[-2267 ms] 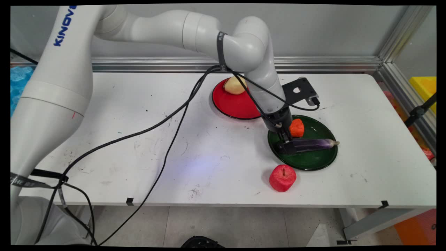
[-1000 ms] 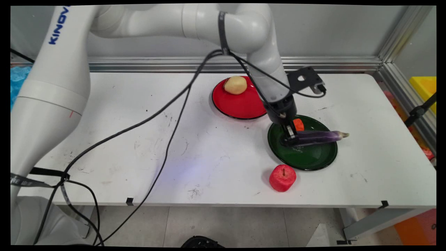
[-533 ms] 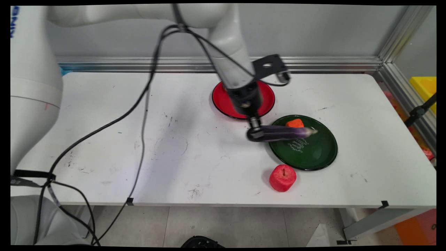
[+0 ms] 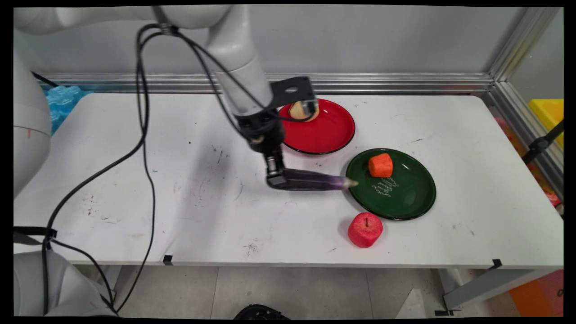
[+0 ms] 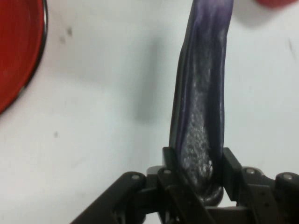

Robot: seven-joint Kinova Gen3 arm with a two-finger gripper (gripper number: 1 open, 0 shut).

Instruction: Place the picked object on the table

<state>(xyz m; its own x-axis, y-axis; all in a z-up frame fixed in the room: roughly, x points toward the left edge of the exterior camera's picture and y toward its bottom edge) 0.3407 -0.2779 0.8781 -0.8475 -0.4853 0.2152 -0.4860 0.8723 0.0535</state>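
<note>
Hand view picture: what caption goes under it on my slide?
Gripper clamps one end of a purple eggplant above the white table.

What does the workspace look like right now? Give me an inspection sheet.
Surface: white table, scuffed.
Things: eggplant in the pincer, above the table, tip at green plate; orange piece on that plate; yellowish item on red plate; red apple on table.
Clutter: nothing seen.
Grippers: pincer shut on eggplant's end.
Cables: black cables hang from arm.
Surroundings: grey wall, aluminium frame.
</note>
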